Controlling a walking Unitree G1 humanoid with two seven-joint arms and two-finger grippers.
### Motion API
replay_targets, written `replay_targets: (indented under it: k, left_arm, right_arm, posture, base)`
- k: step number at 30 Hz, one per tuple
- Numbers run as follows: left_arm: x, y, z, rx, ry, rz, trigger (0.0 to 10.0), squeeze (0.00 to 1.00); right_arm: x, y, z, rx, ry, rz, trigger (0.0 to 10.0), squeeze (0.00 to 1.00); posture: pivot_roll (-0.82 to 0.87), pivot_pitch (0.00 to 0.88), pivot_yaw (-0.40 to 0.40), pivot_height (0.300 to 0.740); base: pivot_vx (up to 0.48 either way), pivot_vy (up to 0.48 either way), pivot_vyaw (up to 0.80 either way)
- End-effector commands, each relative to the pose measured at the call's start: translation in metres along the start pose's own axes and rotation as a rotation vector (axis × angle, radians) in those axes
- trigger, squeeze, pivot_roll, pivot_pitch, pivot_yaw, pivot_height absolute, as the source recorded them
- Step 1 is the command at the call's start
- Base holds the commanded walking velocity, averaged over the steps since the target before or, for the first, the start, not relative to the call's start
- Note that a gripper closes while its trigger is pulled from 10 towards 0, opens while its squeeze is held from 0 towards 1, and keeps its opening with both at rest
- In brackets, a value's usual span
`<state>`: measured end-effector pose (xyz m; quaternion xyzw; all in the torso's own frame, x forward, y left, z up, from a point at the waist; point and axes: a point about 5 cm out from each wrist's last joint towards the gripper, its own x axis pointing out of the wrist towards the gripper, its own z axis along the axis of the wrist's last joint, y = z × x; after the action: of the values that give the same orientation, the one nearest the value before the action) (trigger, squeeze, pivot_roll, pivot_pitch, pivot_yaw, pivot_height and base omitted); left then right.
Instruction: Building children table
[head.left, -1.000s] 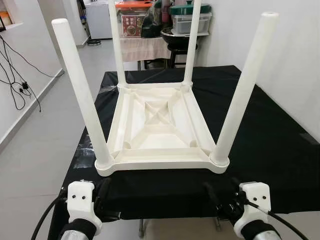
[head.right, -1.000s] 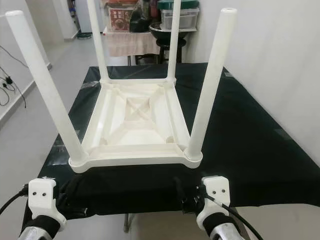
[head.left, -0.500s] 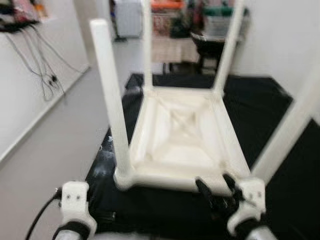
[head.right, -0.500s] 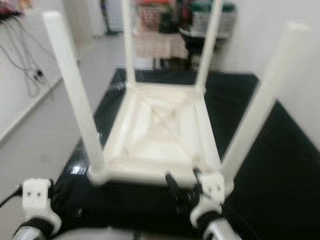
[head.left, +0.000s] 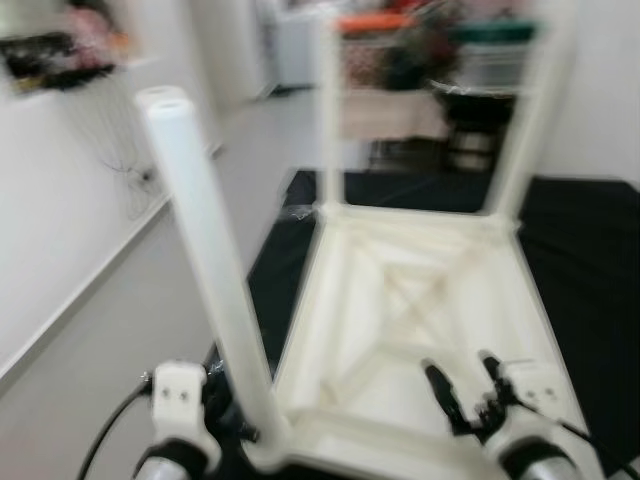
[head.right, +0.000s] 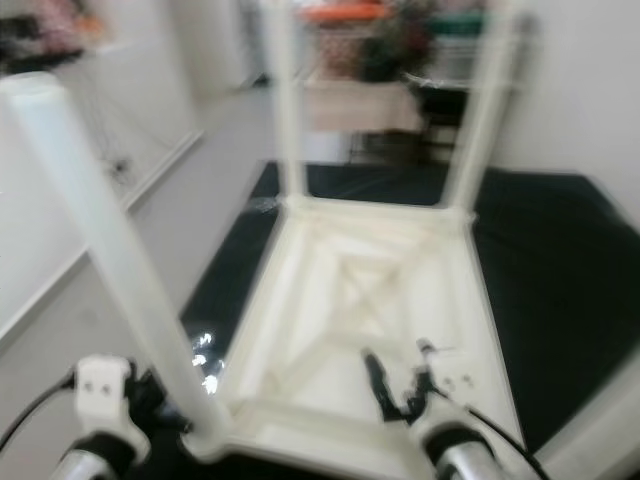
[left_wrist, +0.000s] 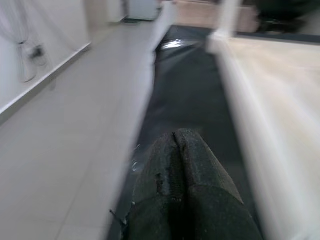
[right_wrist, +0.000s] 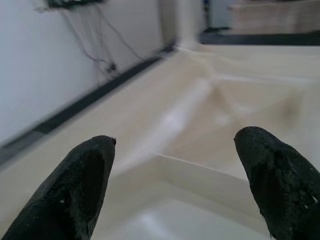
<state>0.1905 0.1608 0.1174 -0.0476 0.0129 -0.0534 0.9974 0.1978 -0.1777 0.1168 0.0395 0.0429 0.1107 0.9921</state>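
The cream plastic children table (head.left: 420, 330) lies upside down on a bench covered with black cloth (head.left: 590, 260), its four legs pointing up. The pictures from the head are blurred. The near left leg (head.left: 210, 270) stands tall at the near left corner, and two far legs (head.right: 285, 110) rise at the far side of the tabletop. Inside the upturned top, ribs form a cross in the middle.

The right gripper (head.left: 465, 385) is above the near part of the underside, inside the rim of the tabletop. Its two black fingers (right_wrist: 75, 185) stand wide apart and hold nothing; in the right wrist view the ribbed cream underside lies between and beyond them, not touching them.

The left gripper (left_wrist: 177, 150) is low at the near left edge of the bench, just beside the near left leg. Its fingers are pressed together with nothing between them, and they point along the black cloth, with the side rim of the table running beside them.

A grey tiled floor (head.left: 130, 320) and a white wall (head.left: 60, 200) with cables are to the left of the bench. Behind the bench there is a blurred stand with boxes (head.left: 400, 60).
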Motion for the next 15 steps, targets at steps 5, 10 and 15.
replay_targets:
  k: [5,10,15]
  left_arm:
    - [-0.0036,0.0006,-0.0054,0.013,0.033,-0.017,10.0,0.00]
    - [-0.0047,0.0005,-0.0051,0.012,0.036,-0.020,10.0,0.00]
    - [-0.0050,0.0020,-0.0059,0.003,0.054,-0.015,10.0,0.00]
  right_arm:
    - [-0.0068,-0.0030,-0.0109,0.021,0.056,-0.015,10.0,0.00]
    - [-0.0075,-0.0031,-0.0111,0.023,0.057,-0.014,10.0,0.00]
    - [-0.0080,-0.0029,-0.0109,0.021,0.058,-0.013,10.0,0.00]
  posture:
    - [-0.04,0.036,-0.008,0.740]
    - [-0.04,0.034,-0.006,0.740]
    - [-0.04,0.035,-0.008,0.740]
  base:
    - [0.000,0.000,0.00]
    - [0.000,0.000,0.00]
    - [0.000,0.000,0.00]
